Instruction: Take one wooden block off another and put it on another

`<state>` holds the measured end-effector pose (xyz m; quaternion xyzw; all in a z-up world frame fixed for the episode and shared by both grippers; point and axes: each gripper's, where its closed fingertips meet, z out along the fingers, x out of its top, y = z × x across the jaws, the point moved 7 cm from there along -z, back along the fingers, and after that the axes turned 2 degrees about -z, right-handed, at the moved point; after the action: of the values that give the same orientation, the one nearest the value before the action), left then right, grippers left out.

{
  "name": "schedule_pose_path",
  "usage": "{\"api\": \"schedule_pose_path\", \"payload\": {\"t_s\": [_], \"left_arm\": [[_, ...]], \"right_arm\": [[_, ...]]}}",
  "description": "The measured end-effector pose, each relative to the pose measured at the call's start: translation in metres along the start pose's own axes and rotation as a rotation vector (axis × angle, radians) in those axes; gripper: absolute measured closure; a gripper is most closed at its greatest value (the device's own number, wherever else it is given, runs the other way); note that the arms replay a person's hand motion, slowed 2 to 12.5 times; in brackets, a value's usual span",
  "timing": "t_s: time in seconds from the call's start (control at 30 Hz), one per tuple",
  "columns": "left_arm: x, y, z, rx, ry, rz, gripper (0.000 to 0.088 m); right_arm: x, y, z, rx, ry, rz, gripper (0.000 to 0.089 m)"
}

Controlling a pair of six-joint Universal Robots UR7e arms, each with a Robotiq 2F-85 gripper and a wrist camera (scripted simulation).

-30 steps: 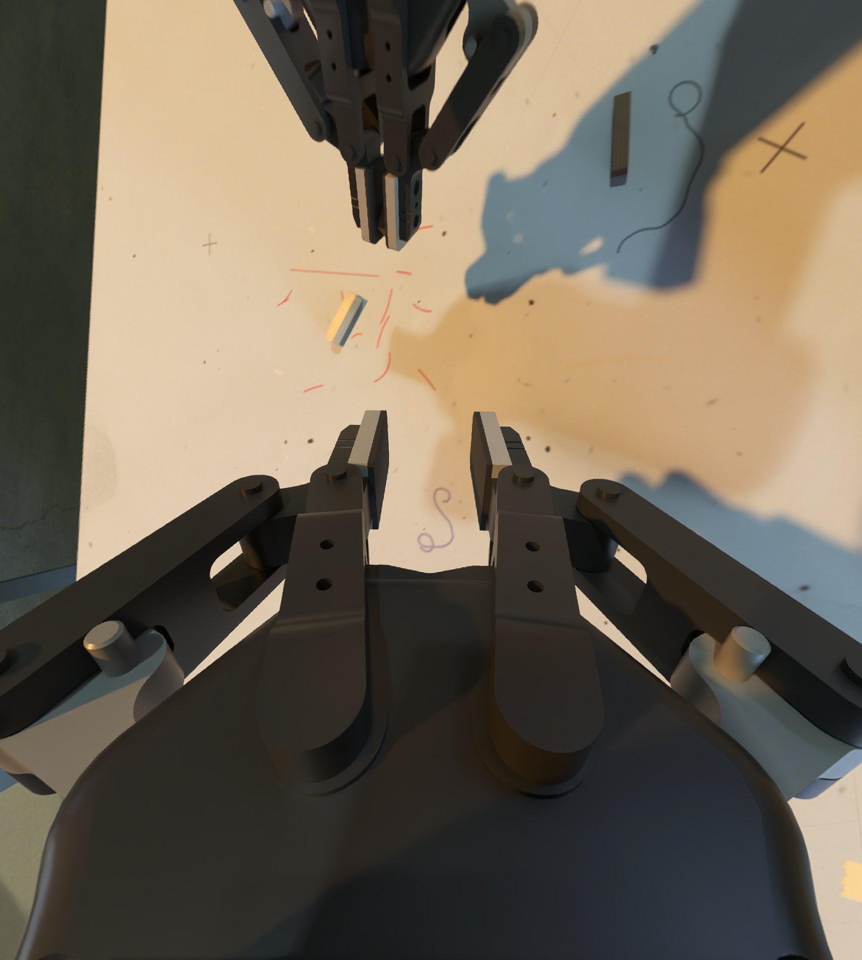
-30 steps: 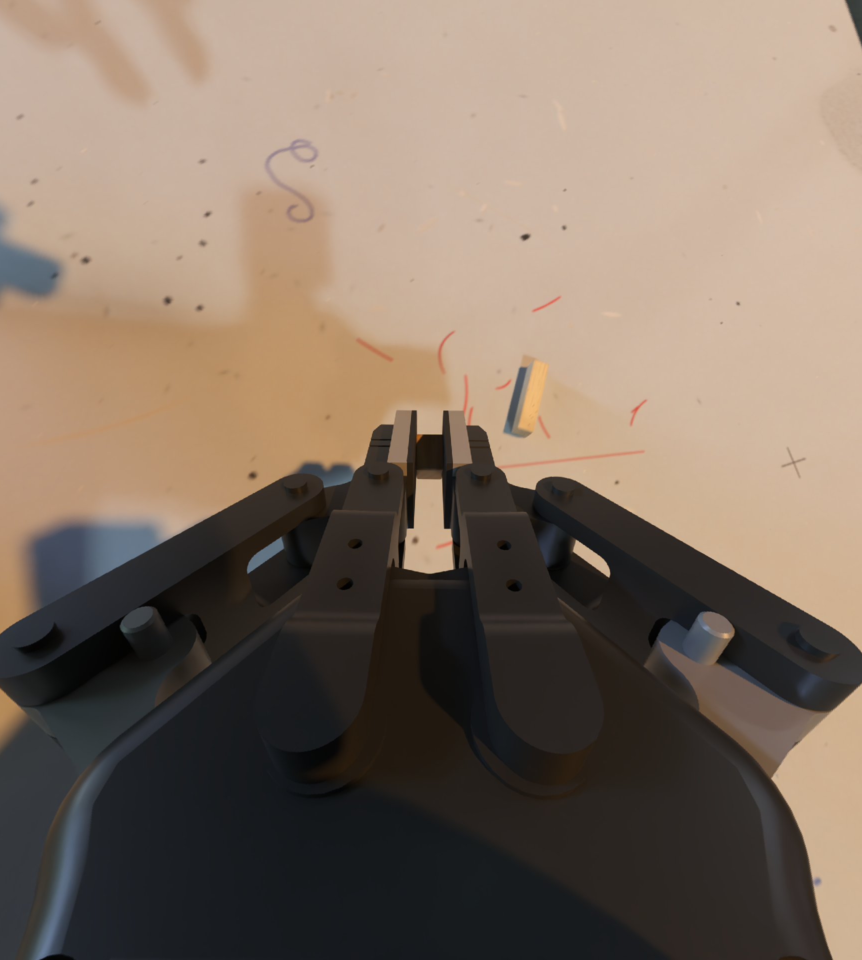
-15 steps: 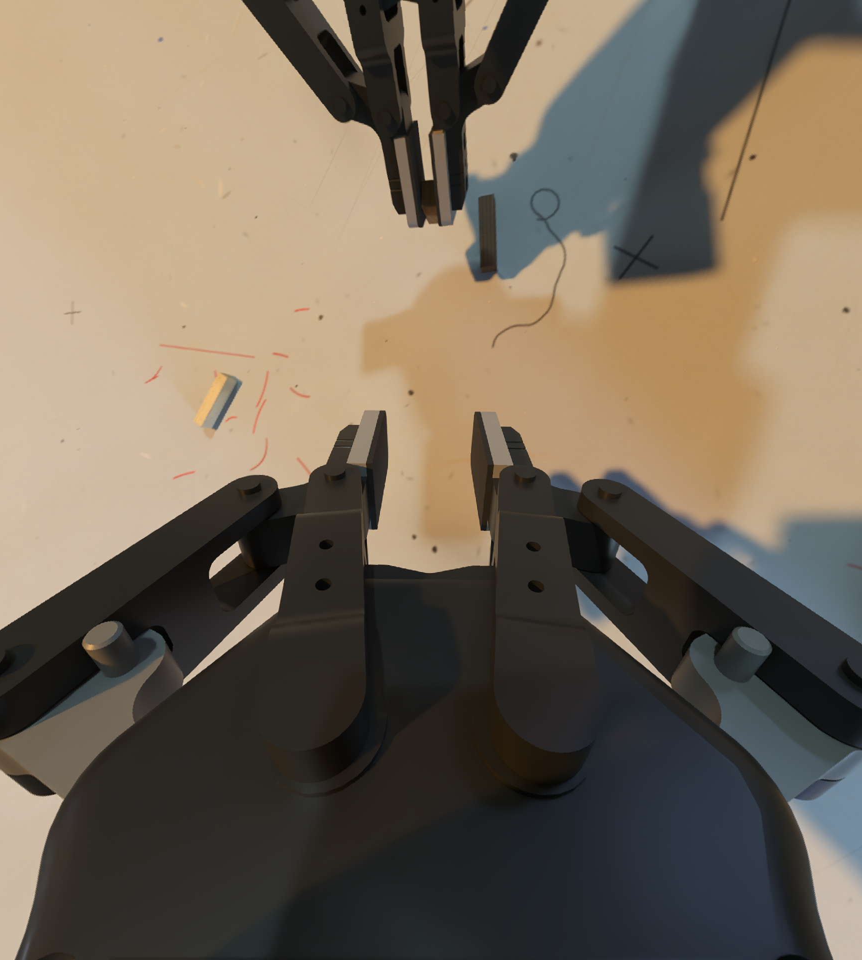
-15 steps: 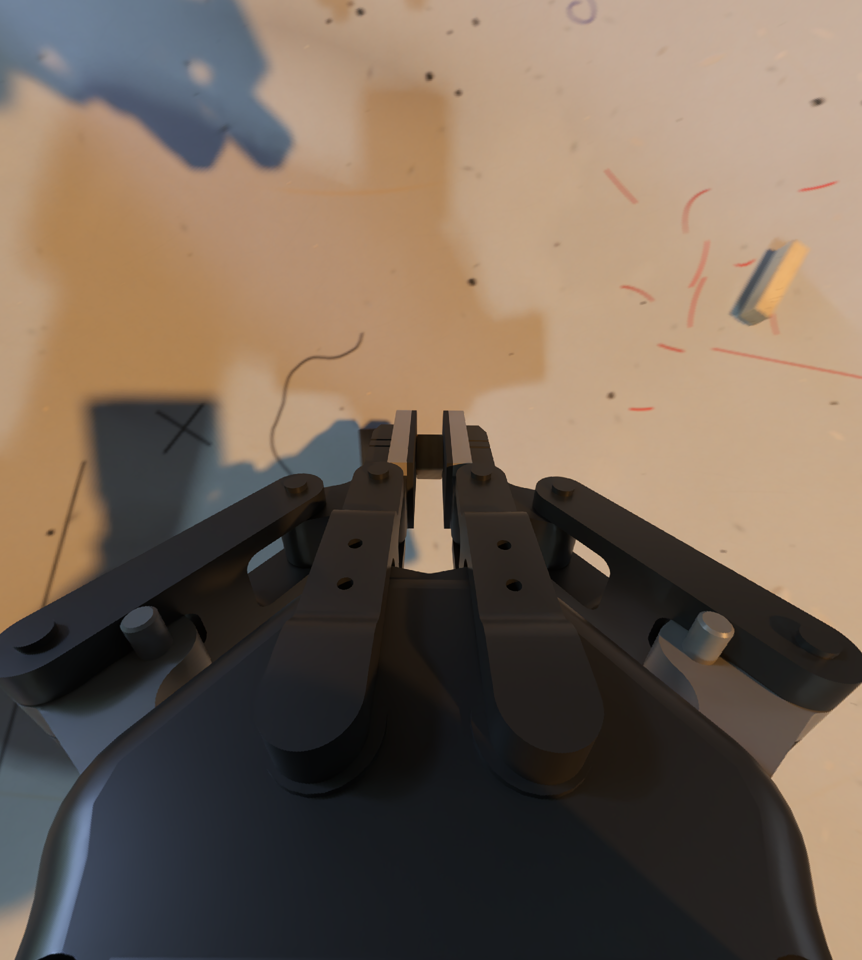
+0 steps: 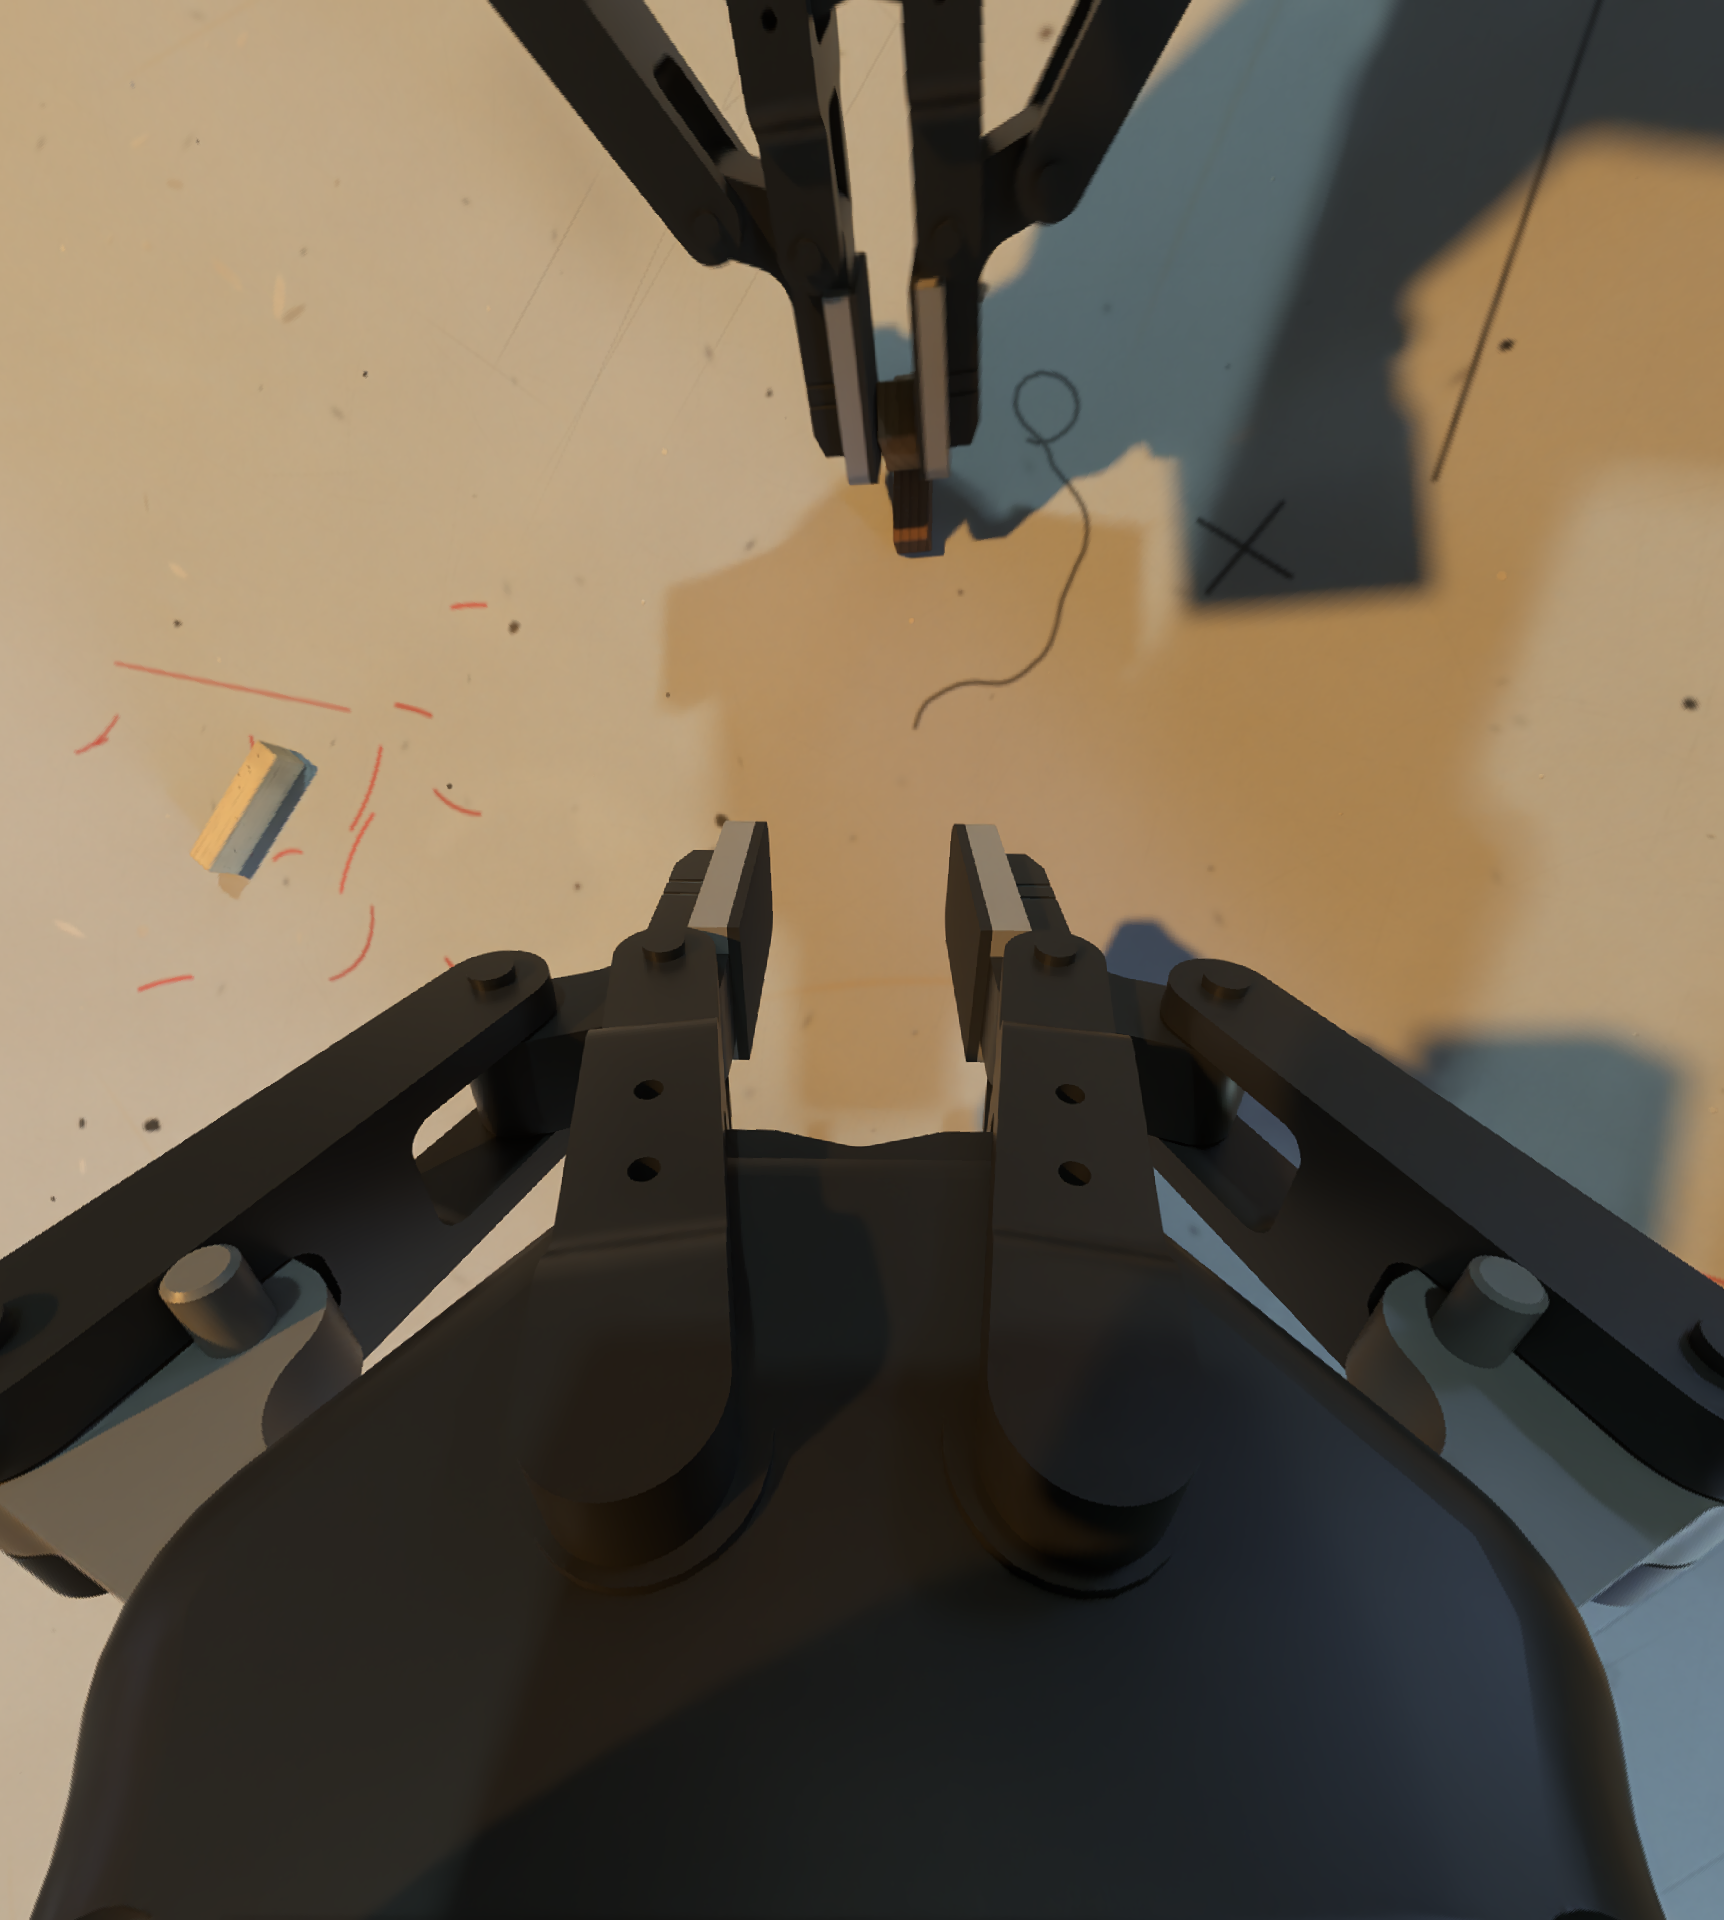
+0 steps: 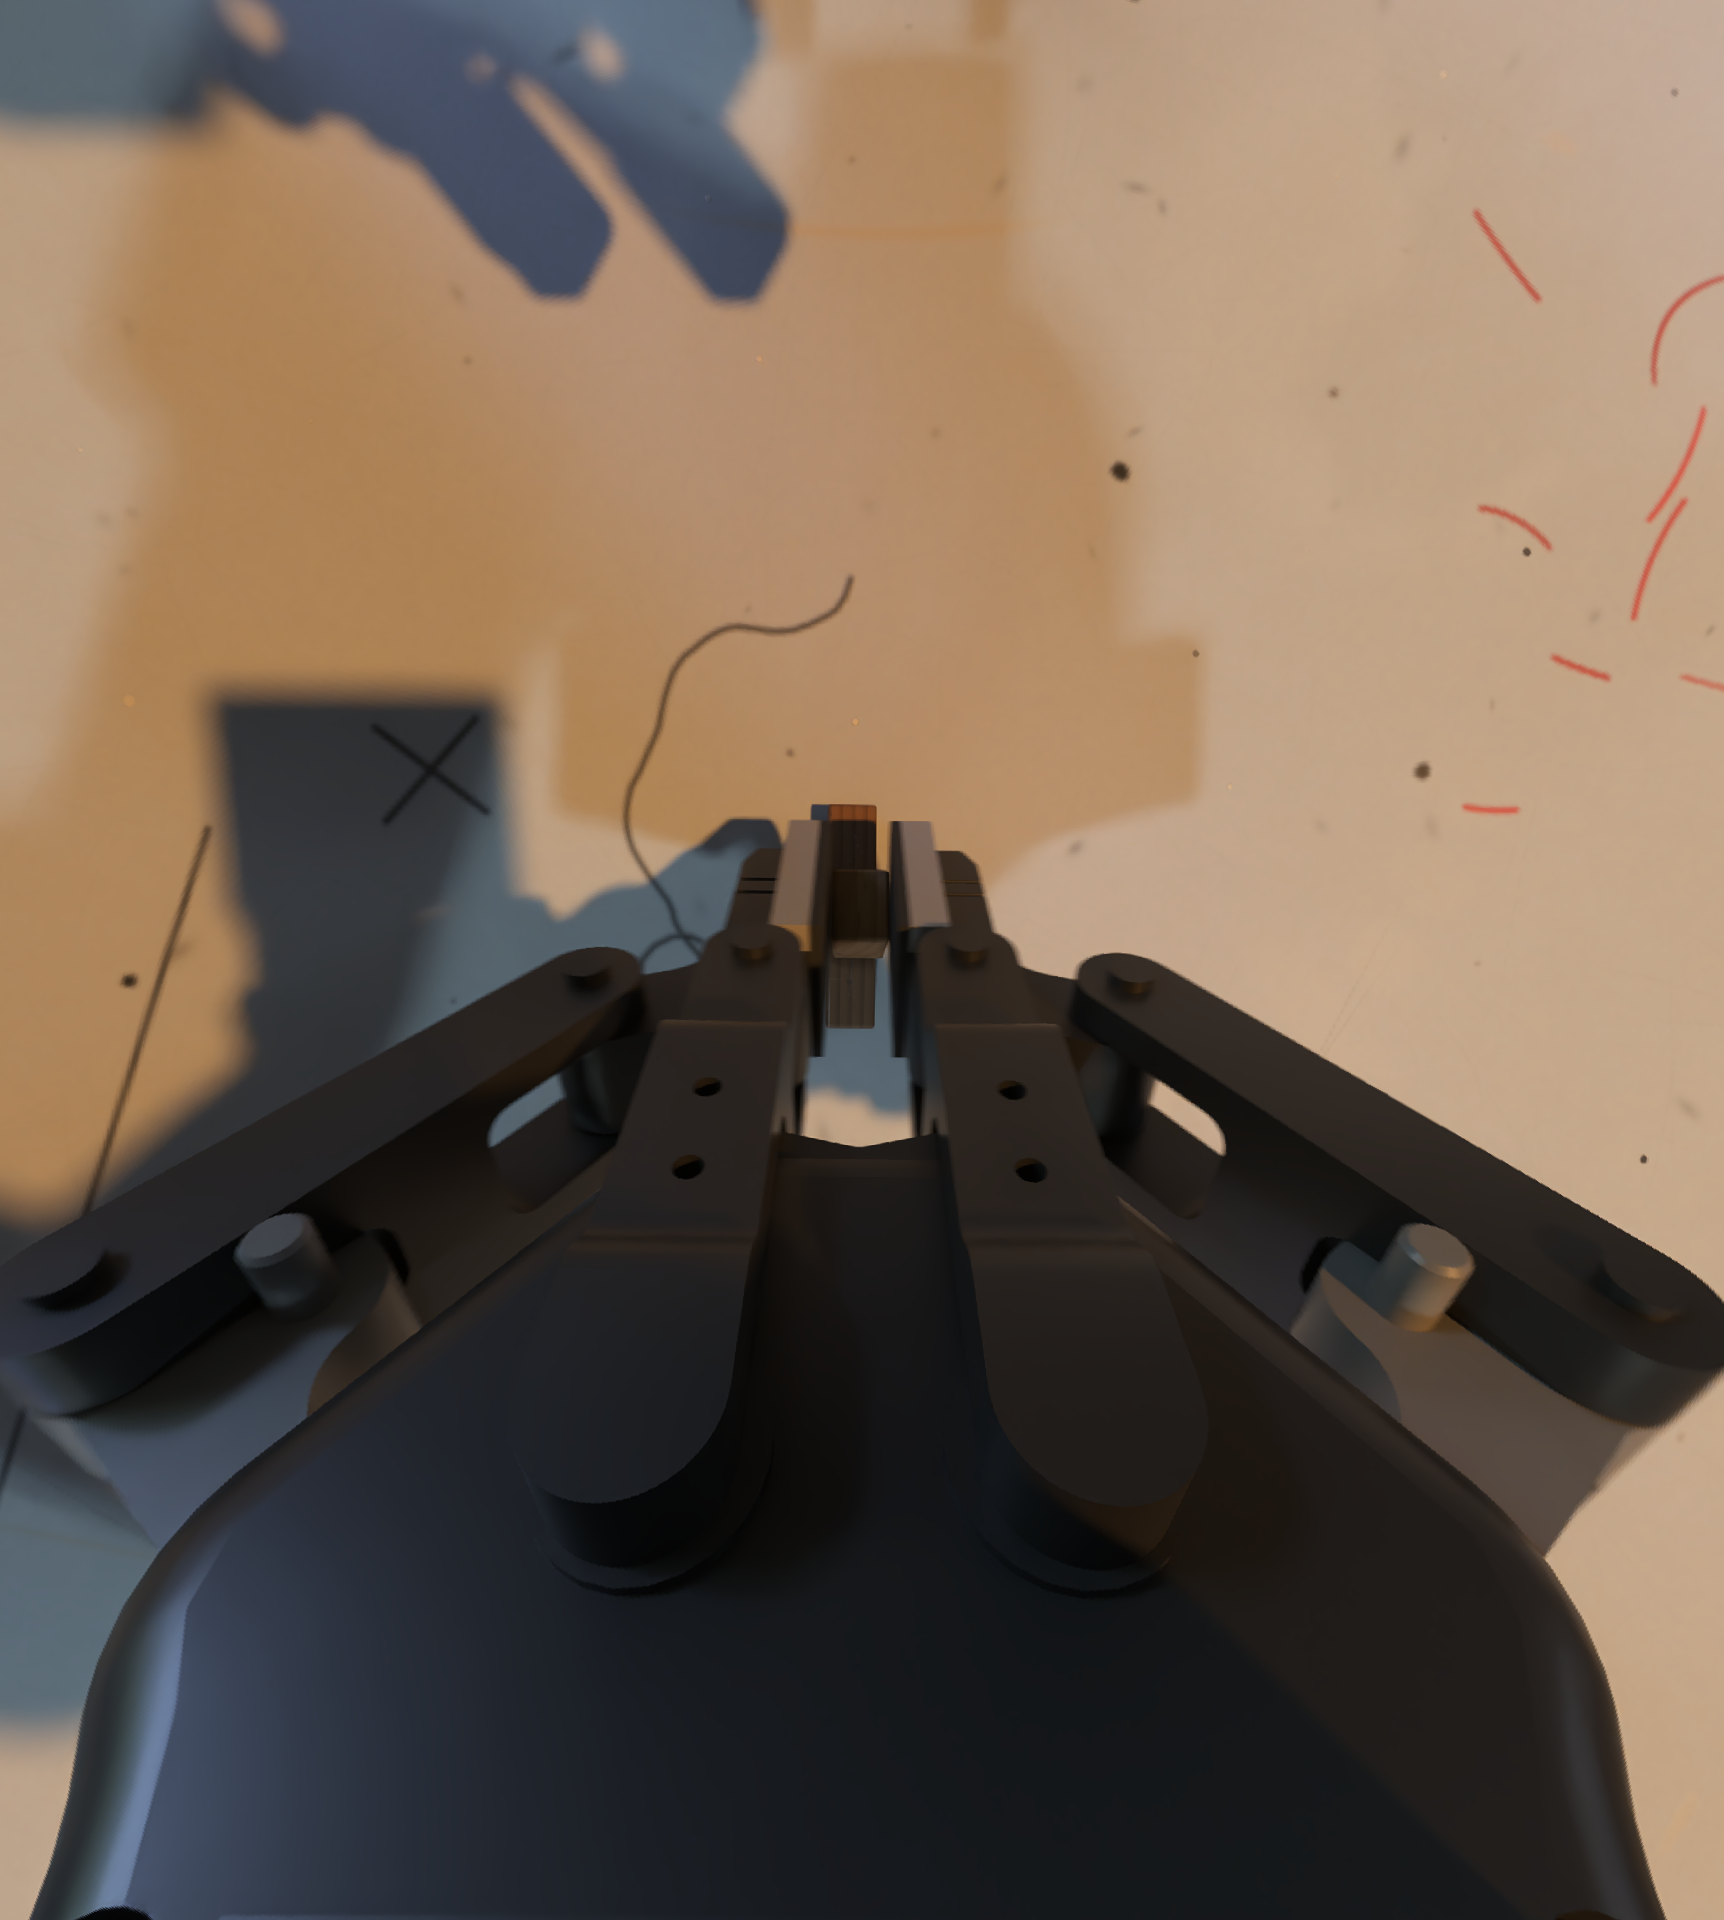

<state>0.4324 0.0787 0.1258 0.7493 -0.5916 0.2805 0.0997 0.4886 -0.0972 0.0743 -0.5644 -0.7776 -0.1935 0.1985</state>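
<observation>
Three small rectangular wooden blocks: a pale one (image 5: 248, 821) left of the spread, empty left gripper (image 5: 858, 883); a shadowed one (image 6: 858, 906) clamped in the right gripper (image 6: 856, 883), now brought directly above the dark third block (image 5: 912, 517).

A pale worktop (image 5: 525, 312), speckled with dark flecks, carries scattered pen marks. Short red strokes (image 5: 359, 821) cluster at nine o'clock in the left wrist view, beneath a longer red line (image 5: 232, 687). A thin dark squiggle (image 5: 1055, 540) with a loop at its top curls at one o'clock, a black cross (image 5: 1244, 548) just beside it, and a long straight dark line (image 5: 1502, 281) beyond.
</observation>
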Motion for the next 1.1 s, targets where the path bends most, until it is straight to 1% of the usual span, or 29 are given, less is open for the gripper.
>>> {"api": "schedule_pose_path", "payload": {"t_s": [0.07, 0.13, 0.2, 0.37, 0.5, 0.7, 0.8, 0.93, 1.1], "left_arm": [[-0.003, -0.001, 0.002, 0.004, -0.004, -0.013, 0.0571], [-0.007, -0.001, 0.002, 0.011, -0.01, -0.024, 0.0569], [-0.01, -0.002, 0.001, 0.016, -0.011, -0.036, 0.0568], [-0.015, 0.0, -0.001, 0.006, 0.021, -0.068, 0.0569], [-0.017, 0.001, -0.002, 0.007, 0.033, -0.077, 0.057], [-0.019, 0.003, 0.001, 0.013, 0.035, -0.074, 0.0572], [-0.018, 0.004, 0.001, 0.021, 0.037, -0.079, 0.057], [-0.017, 0.007, -0.002, 0.018, 0.051, -0.079, 0.057], [-0.016, 0.011, -0.004, 0.003, 0.077, -0.084, 0.0569]], "right_arm": [[-0.001, 0.0, -0.001, -0.005, -0.013, 0.003, 0.0645], [-0.002, 0.0, -0.004, -0.016, -0.023, 0.005, 0.0569], [-0.002, -0.001, -0.007, -0.028, -0.02, 0.006, 0.0523], [0.001, -0.006, -0.016, -0.051, 0.008, 0.006, 0.0536], [0.007, -0.013, -0.019, -0.051, 0.032, 0.004, 0.0543], [0.016, -0.025, -0.011, -0.045, 0.042, 0.0, 0.054], [0.021, -0.03, -0.006, -0.043, 0.058, 0.003, 0.0519], [0.028, -0.034, -0.002, -0.061, 0.078, -0.002, 0.0513], [0.035, -0.037, 0.001, -0.083, 0.098, -0.03, 0.0507]]}}
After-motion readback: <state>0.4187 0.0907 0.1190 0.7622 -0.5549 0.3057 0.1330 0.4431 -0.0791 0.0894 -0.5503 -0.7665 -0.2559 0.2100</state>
